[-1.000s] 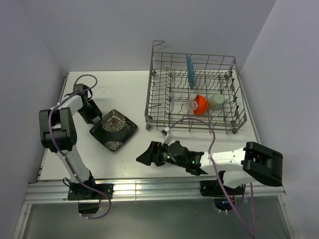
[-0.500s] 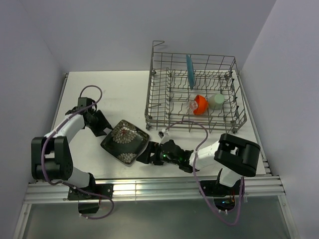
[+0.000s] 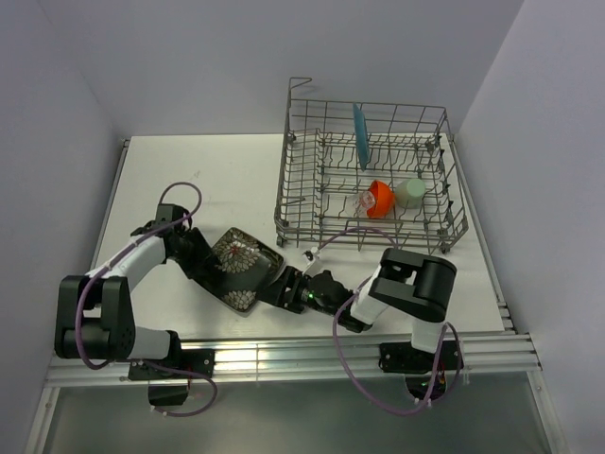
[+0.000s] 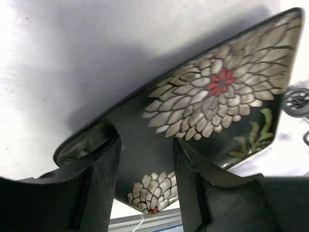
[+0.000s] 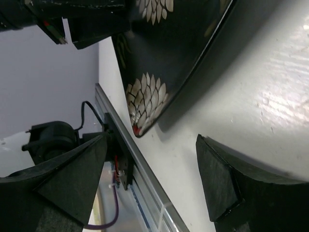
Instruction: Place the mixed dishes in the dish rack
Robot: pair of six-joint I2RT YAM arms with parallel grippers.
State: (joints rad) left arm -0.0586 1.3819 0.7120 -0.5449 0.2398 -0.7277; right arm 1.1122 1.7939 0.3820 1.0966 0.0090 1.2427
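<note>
The black square plate with white flowers (image 3: 241, 268) stands tilted up on the table, between my two grippers. My left gripper (image 3: 197, 253) is at its left edge, open. Its fingers (image 4: 104, 179) lie against the plate's face (image 4: 212, 101), and the plate's lower corner shows in the gap (image 4: 146, 141). My right gripper (image 3: 274, 291) is low at the plate's right corner, jaws wide open (image 5: 152, 140), with the corner (image 5: 145, 104) just ahead and untouched. In the dish rack (image 3: 288, 189) are the teal plate (image 3: 360, 135) upright, the orange-red bowl (image 3: 380, 198), the pale green cup (image 3: 410, 192) and the clear glass (image 3: 365, 201).
The table's metal front rail (image 5: 145, 169) runs close under the plate's lower corner. The rack's near left corner with its small wheel (image 4: 297, 99) stands just beyond the plate. Walls close in on the left, back and right.
The left gripper has swept right, pushing the black plate toward the centre and tipping it up. The right gripper has come down at the plate's right corner, its jaws narrowing slightly.
</note>
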